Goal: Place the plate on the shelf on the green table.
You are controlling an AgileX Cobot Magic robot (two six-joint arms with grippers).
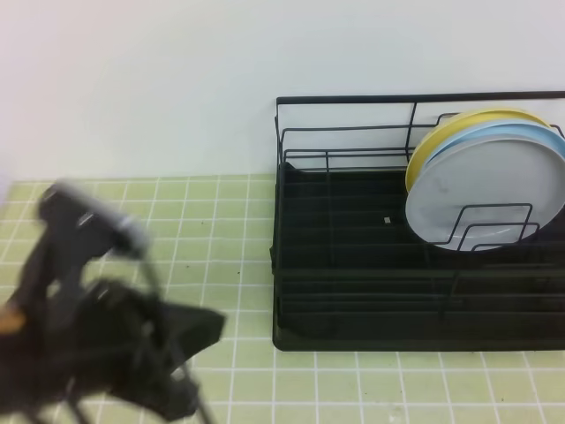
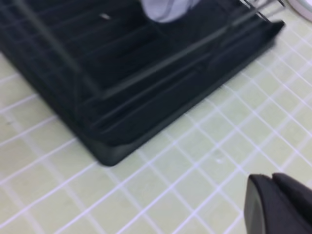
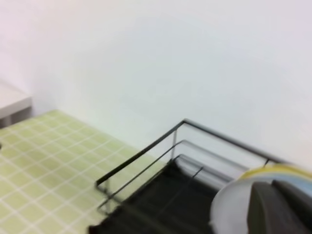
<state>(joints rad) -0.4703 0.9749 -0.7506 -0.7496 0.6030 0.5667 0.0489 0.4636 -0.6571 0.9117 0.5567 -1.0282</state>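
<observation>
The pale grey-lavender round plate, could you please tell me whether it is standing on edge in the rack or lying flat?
Standing on edge: the pale grey-lavender round plate leans in the black wire dish rack, in front of the light blue plate.

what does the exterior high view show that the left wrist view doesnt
Only the exterior high view shows the yellow plate, the light blue plate, the shelf's tall rear rail and the left arm, blurred, low on the left. Only the left wrist view shows the left gripper, shut, at the bottom right. Both show the shelf on the green table, with the pale plate standing in it.
</observation>
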